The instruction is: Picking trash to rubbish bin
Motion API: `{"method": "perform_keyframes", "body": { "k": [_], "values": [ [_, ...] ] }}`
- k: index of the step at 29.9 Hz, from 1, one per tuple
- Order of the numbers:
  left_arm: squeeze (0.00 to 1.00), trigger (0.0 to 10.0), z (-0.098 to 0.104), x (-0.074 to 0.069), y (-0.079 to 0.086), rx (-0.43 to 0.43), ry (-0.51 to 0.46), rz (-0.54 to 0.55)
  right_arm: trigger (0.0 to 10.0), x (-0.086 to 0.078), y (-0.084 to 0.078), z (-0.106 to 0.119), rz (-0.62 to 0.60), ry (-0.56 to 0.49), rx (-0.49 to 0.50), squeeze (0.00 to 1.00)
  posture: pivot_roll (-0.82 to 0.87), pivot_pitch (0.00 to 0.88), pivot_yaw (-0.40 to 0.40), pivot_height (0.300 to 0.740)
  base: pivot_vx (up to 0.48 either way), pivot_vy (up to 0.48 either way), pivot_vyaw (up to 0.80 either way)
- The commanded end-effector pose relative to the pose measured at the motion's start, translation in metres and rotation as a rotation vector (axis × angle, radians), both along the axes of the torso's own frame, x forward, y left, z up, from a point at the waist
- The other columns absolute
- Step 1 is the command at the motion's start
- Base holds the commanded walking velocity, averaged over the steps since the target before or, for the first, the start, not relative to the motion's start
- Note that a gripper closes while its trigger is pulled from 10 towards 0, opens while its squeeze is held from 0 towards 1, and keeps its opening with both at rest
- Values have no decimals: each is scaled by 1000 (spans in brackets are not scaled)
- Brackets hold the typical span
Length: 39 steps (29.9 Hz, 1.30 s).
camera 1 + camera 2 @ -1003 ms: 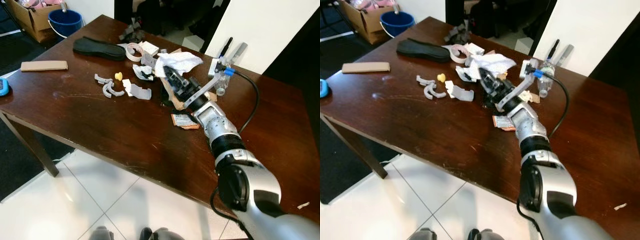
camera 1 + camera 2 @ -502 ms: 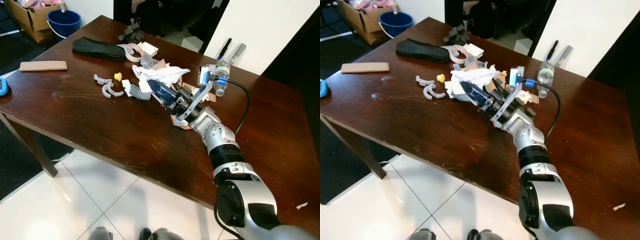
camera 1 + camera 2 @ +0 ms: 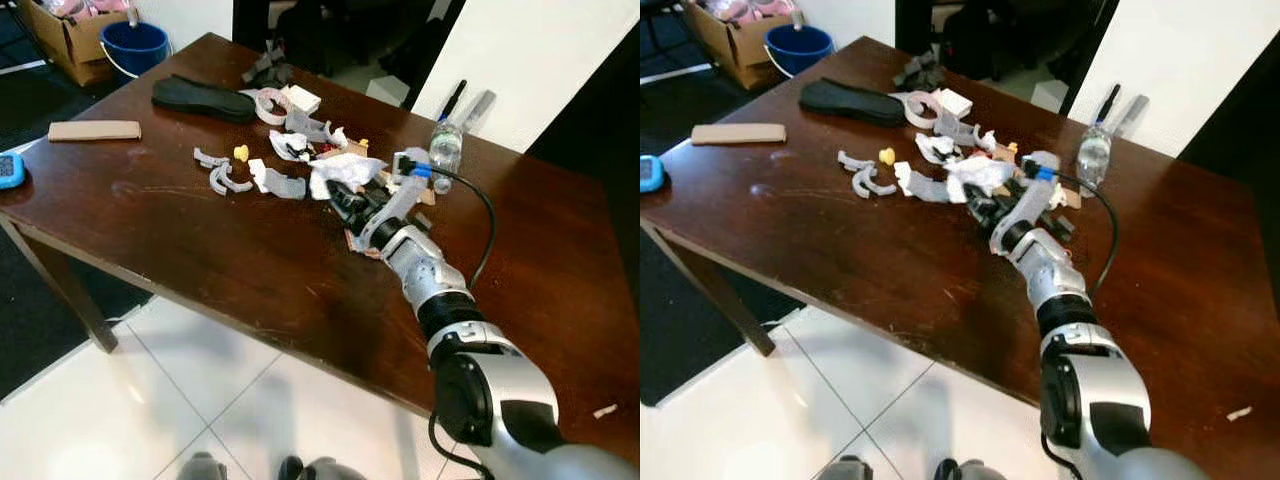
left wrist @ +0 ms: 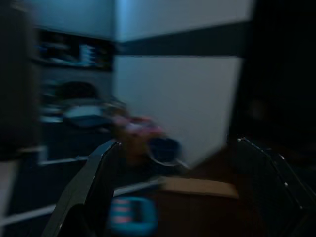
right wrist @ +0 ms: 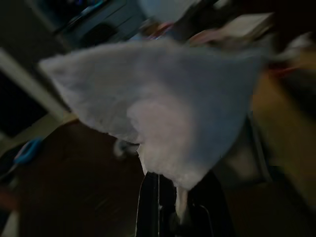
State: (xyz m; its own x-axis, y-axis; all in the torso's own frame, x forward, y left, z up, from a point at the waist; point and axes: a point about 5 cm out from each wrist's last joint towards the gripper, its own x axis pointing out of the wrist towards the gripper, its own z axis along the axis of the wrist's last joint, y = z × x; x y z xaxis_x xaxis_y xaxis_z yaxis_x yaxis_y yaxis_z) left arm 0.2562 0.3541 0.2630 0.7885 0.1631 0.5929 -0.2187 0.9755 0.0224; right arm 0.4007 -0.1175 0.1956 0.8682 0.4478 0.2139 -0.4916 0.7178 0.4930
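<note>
Our right gripper (image 3: 345, 199) reaches over the dark wooden table (image 3: 180, 230), its black fingers closed on a crumpled white tissue (image 3: 345, 170) held well above the tabletop over grey plastic scraps (image 3: 275, 183). A clear plastic bottle (image 3: 445, 152) stands beyond it. In the blurred left wrist view, our left gripper (image 4: 182, 192) has its fingers spread apart.

A lived-in room of a home or small workshop, judging by the dark brown wooden table (image 3: 200, 250) strewn with scraps, white floor tiles at the bottom, and a blue plastic bucket (image 3: 134, 46) beside a cardboard box (image 3: 58, 32) in the upper left.
</note>
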Motion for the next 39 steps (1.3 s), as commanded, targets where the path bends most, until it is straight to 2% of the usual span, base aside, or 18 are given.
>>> {"method": "perform_keyframes", "body": {
  "k": [1, 2, 4, 5, 6, 7, 8, 11, 15, 19, 21, 26, 27, 30, 36, 37, 39],
  "values": [
    [0, 10000, -9, 19, -42, 77, 81, -188, 0, 3, -22, 0, -125, 17, 34, 0, 239, 142, -139, 740, 0, 0, 0],
    [0, 10000, -13, 27, -64, 119, 115, -290, 235, 5, -33, 2, -188, 27, 37, 0, 235, 144, -137, 740, 0, 0, 0],
    [0, 10000, -13, 27, -64, 119, 115, -290, 235, 5, -33, 2, -188, 27, 37, 0, 235, 144, -137, 740, 0, 0, 0],
    [0, 10000, -17, 33, -83, 159, 145, -366, 1020, 5, -42, 3, -239, 37, 44, 0, 232, 145, -136, 740, 0, 0, 0],
    [0, 10000, -22, 39, -99, 184, 175, -426, 6471, 6, -52, 4, -284, 45, 47, 0, 224, 148, -132, 740, 0, 0, 0],
    [0, 10000, -26, 43, -113, 192, 192, -479, 10000, 5, -63, 5, -319, 46, 51, 0, 212, 153, -129, 740, 0, 0, 0],
    [0, 10000, -29, 47, -125, 197, 203, -524, 10000, 4, -73, 6, -352, 47, 52, 0, 204, 158, -128, 740, 0, 0, 0],
    [0, 10000, -30, 48, -133, 197, 213, -555, 10000, 4, -79, 6, -377, 49, 51, 0, 204, 158, -128, 740, 0, 0, 0],
    [0, 10000, -31, 51, -156, 247, 253, -651, 10000, 0, -104, 8, -458, 47, 34, 0, 163, 194, -129, 740, 0, 0, 0],
    [0, 10000, -29, 53, -162, 259, 257, -665, 10000, -2, -113, 7, -475, 60, 15, 0, 143, 215, -131, 740, 0, 0, -200],
    [0, 10000, -26, 58, -164, 270, 253, -637, 10000, -4, -115, 5, -473, 59, 9, 0, 134, 220, -130, 740, 0, 0, -800],
    [0, 10000, -22, 64, -163, 300, 249, -573, 10000, -5, -117, 4, -474, 58, 8, 0, 124, 218, -126, 740, 0, 0, -800],
    [0, 10000, -15, 68, -159, 318, 240, -501, 10000, -5, -117, 4, -481, 52, 7, 0, 121, 210, -118, 740, 0, 0, 0],
    [0, 10000, -9, 73, -154, 325, 238, -434, 10000, -5, -117, 5, -485, 41, 17, 0, 121, 206, -116, 740, 0, 0, 0],
    [0, 10000, -6, 75, -142, 281, 235, -351, 10000, -4, -113, 5, -478, 36, 25, 0, 128, 186, -103, 740, 0, 0, 0],
    [0, 10000, -6, 75, -133, 243, 234, -300, 10000, -4, -110, 4, -473, 36, 24, 0, 135, 169, -99, 740, 0, 0, 0],
    [0, 10000, -7, 75, -127, 222, 234, -273, 10000, -4, -108, 3, -467, 38, 24, 0, 137, 166, -99, 740, 0, 0, 0]
  ]
}}
